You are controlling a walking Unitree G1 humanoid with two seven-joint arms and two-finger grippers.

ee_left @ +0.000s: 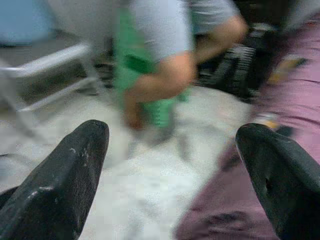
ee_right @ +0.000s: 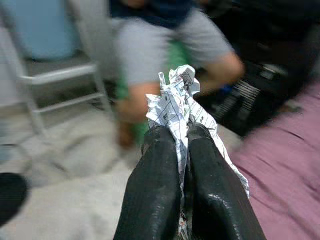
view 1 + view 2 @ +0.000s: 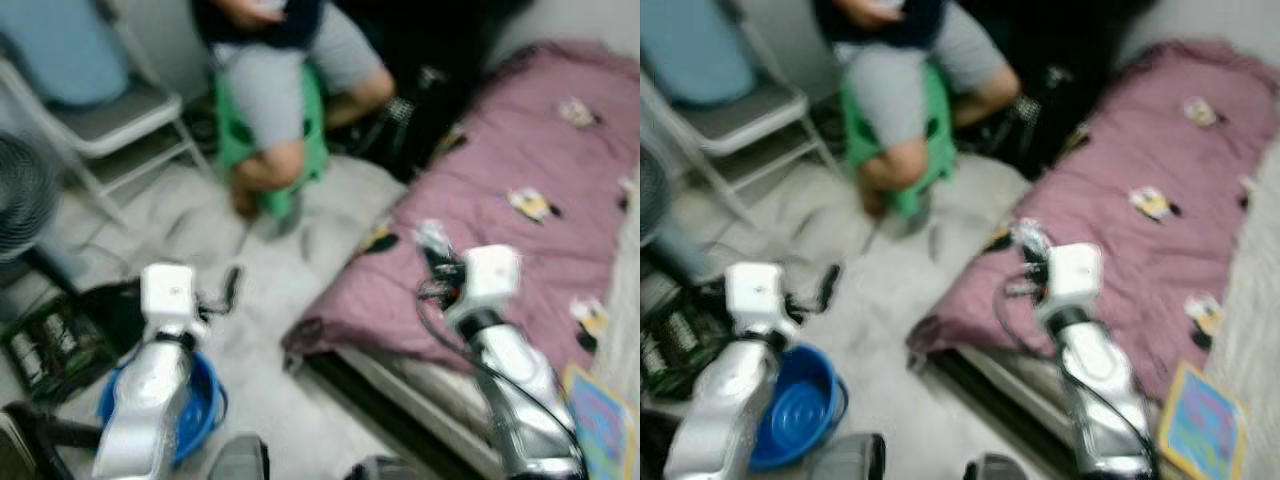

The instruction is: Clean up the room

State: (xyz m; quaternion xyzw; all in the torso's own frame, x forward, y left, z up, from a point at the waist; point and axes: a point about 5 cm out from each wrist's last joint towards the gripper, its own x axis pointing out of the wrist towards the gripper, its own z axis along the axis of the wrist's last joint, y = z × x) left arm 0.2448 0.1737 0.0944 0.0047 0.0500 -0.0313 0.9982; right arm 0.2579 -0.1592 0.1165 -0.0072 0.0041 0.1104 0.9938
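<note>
Right gripper (image 2: 182, 137) clamped on a crumpled sheet of printed paper (image 2: 175, 107), its two black fingers (image 2: 157, 185) pressed together with the wad pinched between them and sticking out past the tips. Seen from the head, this gripper is raised over the near edge of the bed (image 3: 520, 160), whose mauve cover carries small cartoon prints. The paper is held clear of the cover rather than resting on it — a carrying hold, judged suited to taking litter away for disposal.

Left gripper (image 1: 170, 150) with fingers spread wide and nothing between them; it is held forward over the pale floor (image 3: 290, 270), free for a further pickup. Just beneath the left arm sits a blue basin (image 3: 195, 400), with a dark crate of small items (image 3: 50, 345) beside it (contents too blurred to name). Whether the basin serves as the bin for rubbish cannot be told, though it is the nearest open container.

Ahead, a person is seated on a green stool (image 3: 270, 140), legs toward the robot, with a white folding chair (image 3: 110, 120) to the robot's left — obstacles that any swing of the arms should stay well apart from. A colourful book (image 3: 600, 420) lies at the bed's near corner. All views are motion-blurred, so fine detail is uncertain.
</note>
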